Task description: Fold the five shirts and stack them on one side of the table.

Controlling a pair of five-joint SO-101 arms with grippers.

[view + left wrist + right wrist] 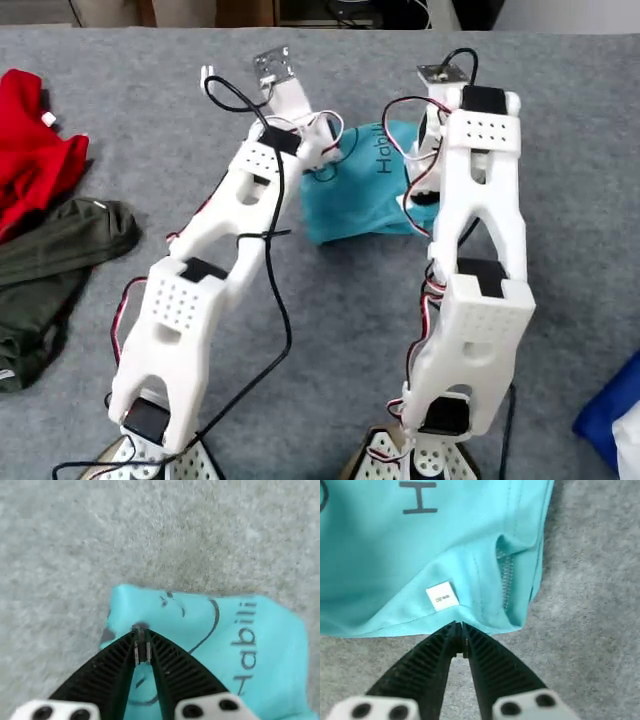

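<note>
Perhaps a lab, felt-covered robot table (345,300)

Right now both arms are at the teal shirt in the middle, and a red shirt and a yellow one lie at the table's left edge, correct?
Not quite: beside the red shirt lies an olive-green shirt, not a yellow one, as the high view shows. The teal shirt does lie in the middle.

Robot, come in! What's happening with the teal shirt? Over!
Left gripper shut over teal shirt. Right gripper shut at its hem. Red shirt, green shirt lie aside, unfolded.
</note>
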